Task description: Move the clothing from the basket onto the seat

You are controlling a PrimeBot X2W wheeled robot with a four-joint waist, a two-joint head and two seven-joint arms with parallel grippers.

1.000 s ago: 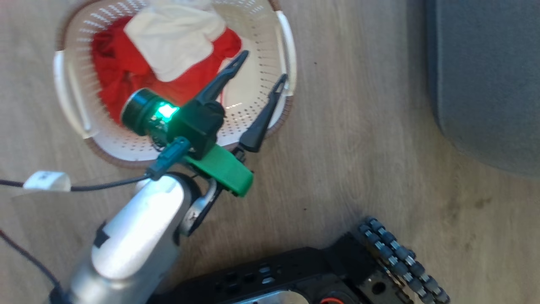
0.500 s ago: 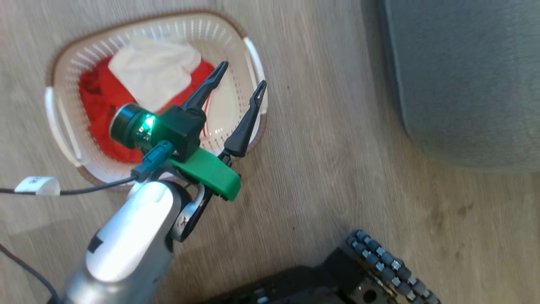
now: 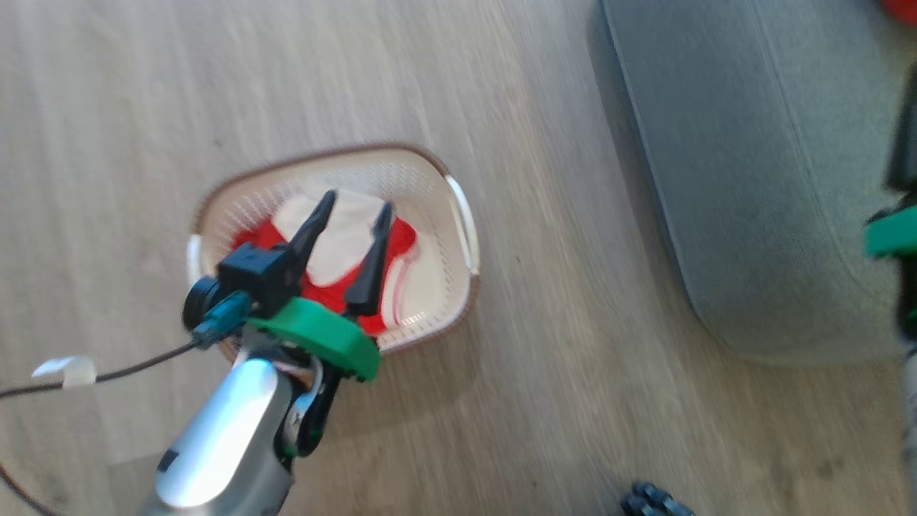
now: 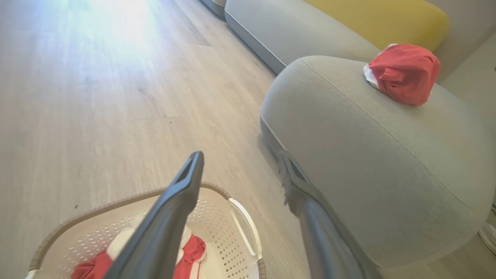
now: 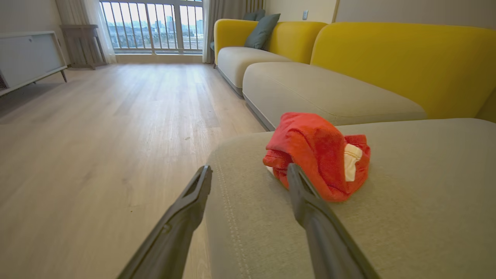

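Left gripper (image 3: 358, 200) hovers, jaws wide and empty, over clothing (image 3: 405, 236) in the basket (image 3: 437, 193); right gripper (image 5: 248, 169), equally wide, faces a garment (image 5: 310, 151) on the seat (image 5: 407, 217).

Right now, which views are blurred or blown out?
Head view: motion-smeared, basket and left gripper soft. Left wrist view: glare washes out the floor at upper left. Right wrist view: sharp on the red clothing and seat.

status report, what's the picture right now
Left end effector open above basket. Right end effector open at seat, one red garment lying there. Red-white clothing in basket. Nothing in the way.
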